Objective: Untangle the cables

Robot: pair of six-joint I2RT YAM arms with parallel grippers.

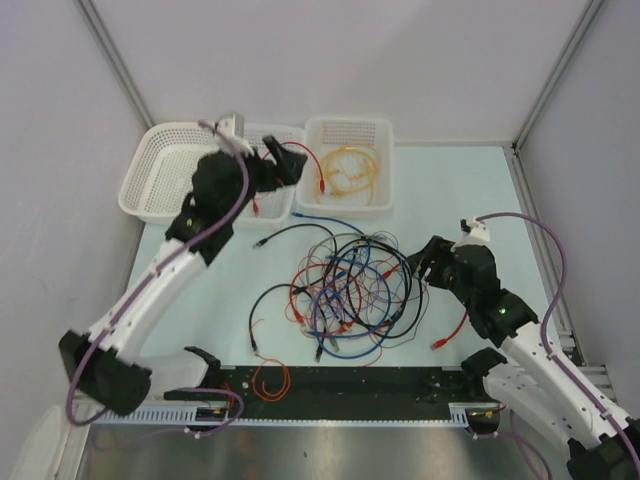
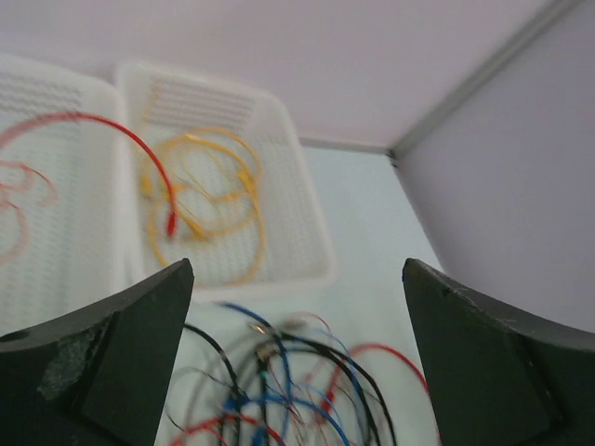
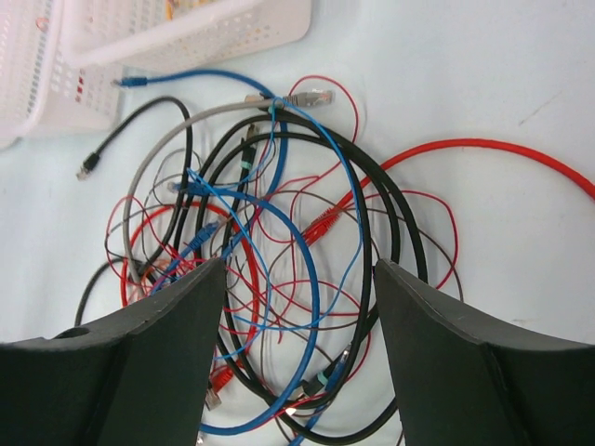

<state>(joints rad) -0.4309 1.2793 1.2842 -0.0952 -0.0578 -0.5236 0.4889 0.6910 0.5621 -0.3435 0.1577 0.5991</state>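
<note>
The cables lie mostly as one tangle (image 1: 345,285) of red, blue and black loops mid-table, also filling the right wrist view (image 3: 270,186). My left gripper (image 1: 285,160) hangs open over the white baskets with nothing between its fingers (image 2: 297,316). Just beyond it a red cable (image 1: 316,165) arcs across the basket rims, its plug end hanging down (image 2: 79,115). Yellow and orange cables (image 1: 350,170) are coiled in the right basket (image 2: 200,200). My right gripper (image 1: 425,265) is open above the tangle's right side, its jaws (image 3: 297,307) apart over the loops.
Three white baskets stand at the back: a large one (image 1: 150,185) on the left, a middle one (image 1: 282,205) and a right one (image 1: 385,195). A small orange loop (image 1: 270,380) rests at the near edge. A red cable (image 1: 455,325) trails beside the right arm.
</note>
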